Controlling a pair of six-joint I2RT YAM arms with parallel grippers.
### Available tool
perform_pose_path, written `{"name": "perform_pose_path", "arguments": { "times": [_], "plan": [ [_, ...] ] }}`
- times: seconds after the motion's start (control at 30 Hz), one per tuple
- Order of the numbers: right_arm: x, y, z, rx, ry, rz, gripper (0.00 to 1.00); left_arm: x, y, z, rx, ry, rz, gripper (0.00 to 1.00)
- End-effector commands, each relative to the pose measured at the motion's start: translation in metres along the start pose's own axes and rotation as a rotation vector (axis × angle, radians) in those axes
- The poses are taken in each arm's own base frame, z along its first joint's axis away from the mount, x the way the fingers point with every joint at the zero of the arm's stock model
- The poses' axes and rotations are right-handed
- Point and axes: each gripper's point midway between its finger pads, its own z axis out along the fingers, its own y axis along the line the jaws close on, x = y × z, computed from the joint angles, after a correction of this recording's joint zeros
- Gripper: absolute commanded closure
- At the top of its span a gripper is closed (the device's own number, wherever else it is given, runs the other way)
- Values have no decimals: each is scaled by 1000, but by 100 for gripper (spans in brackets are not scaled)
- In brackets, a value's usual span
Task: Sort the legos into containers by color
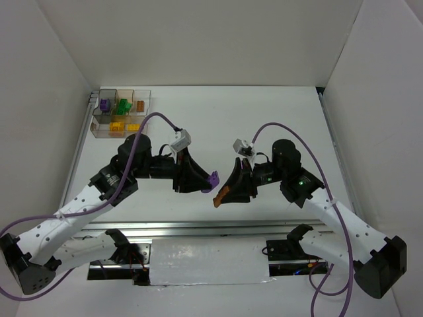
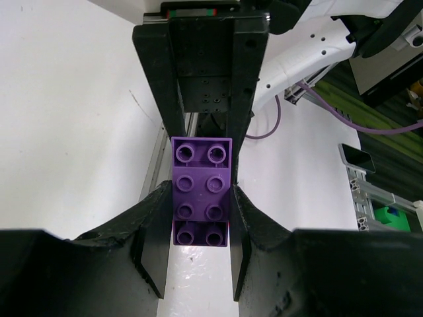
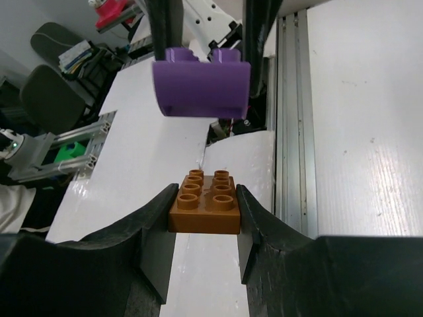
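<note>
Top external view, nearest part first: two arms reach in from the near edge and meet over the middle of the counter point(image 1: 264, 112). The left hand point(image 1: 206, 182) is almost closed and pinches a purple brick point(image 1: 213, 177). The right hand point(image 1: 226, 193) is almost closed too and pinches a brown brick point(image 1: 219, 197). Both bricks are up in the air, not lying on the counter. They are near each other, but there is a gap between them.

From the left wrist, the black fingers point(image 2: 153, 238) press on the two long sides of the purple brick, close to one end. Its bumps face the camera. I think it is held this way so the free end can go into a cell first.

From the right wrist, the brown brick sits flat between the fingers with its bumps up. The purple one hangs just past it and higher.

Farther off, in the far left corner, stands the clear tray point(image 1: 147, 92). A purple piece point(image 1: 104, 104) sits in its far left cell, with green bricks point(image 1: 123, 105) and a brown brick beside it. Yellow bricks point(image 1: 117, 125) sit in the nearer row. I think the purple brick belongs with that purple piece. The left arm is on that side, so it makes sense that it carries that brick. I can see brown in the far right cell of the tray, so the brown brick may belong there.
</note>
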Motion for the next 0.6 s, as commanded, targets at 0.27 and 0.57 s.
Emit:
{"name": "perform_pose_path", "arguments": {
  "times": [0.27,0.57],
  "plan": [
    [-23,-52,-16,373,-126,39,100,-55,65,-46,-381,-125,10,100],
    [-27,-75,-33,542,-229,69,100,-116,263,-192,-1304,-157,-38,100]
  ]
}}
